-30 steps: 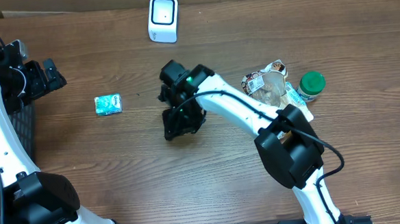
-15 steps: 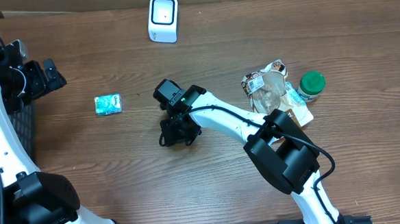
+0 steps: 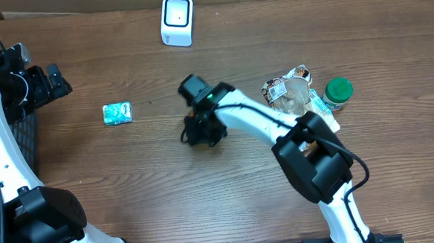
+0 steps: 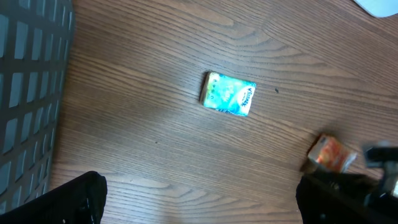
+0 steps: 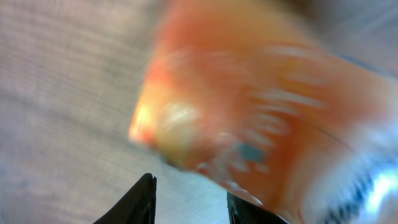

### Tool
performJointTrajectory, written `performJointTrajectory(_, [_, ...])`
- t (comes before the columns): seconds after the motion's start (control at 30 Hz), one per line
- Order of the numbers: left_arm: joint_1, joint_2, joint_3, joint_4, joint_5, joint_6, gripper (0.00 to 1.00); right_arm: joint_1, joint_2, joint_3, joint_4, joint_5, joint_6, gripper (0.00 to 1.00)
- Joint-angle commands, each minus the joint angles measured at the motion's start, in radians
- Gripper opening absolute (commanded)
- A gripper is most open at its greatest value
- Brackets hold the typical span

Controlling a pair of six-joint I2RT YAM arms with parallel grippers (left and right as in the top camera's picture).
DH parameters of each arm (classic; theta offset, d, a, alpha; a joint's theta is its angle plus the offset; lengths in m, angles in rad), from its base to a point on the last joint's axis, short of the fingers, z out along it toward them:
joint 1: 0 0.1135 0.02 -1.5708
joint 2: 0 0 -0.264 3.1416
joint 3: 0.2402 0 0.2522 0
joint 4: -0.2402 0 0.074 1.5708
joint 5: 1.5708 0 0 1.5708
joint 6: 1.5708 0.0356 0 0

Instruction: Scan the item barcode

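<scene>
R pincer sits mid surface, orange packet at its tips (too blurred to tell if clamped). L pincer gapes wide apart, far left, w/ nothing in it.

Teal packet flat on wooden desk, left side; green-lidded jar beside crumpled wrappers, right; grey mesh basket far left

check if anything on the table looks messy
Only the wrappers at the right: crumpled, heaped beside the green-lidded jar. The teal packet lies flat, alone. The right end effector holds an orange packet.
</scene>
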Motion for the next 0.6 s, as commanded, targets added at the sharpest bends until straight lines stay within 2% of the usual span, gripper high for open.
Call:
performJointTrajectory(0.0, [0.0, -0.002, 0.002, 0.001, 0.011, 0.019, 1.0, -0.067, 0.011, -0.006, 0.019, 0.105, -0.006, 0.34])
performJointTrajectory(0.13, [0.0, -0.002, 0.002, 0.001, 0.011, 0.019, 1.0, -0.136, 0.011, -0.006, 0.079, 0.108, -0.142, 0.33])
performJointTrajectory(0.4, [0.0, -0.002, 0.002, 0.001, 0.011, 0.019, 1.0, -0.229, 0.011, -0.004, 0.2, 0.026, -0.158, 0.34])
performJointTrajectory(0.57, [0.0, -0.002, 0.002, 0.001, 0.012, 0.019, 1.0, -0.237, -0.011, 0.051, 0.108, -0.035, -0.166, 0.34])
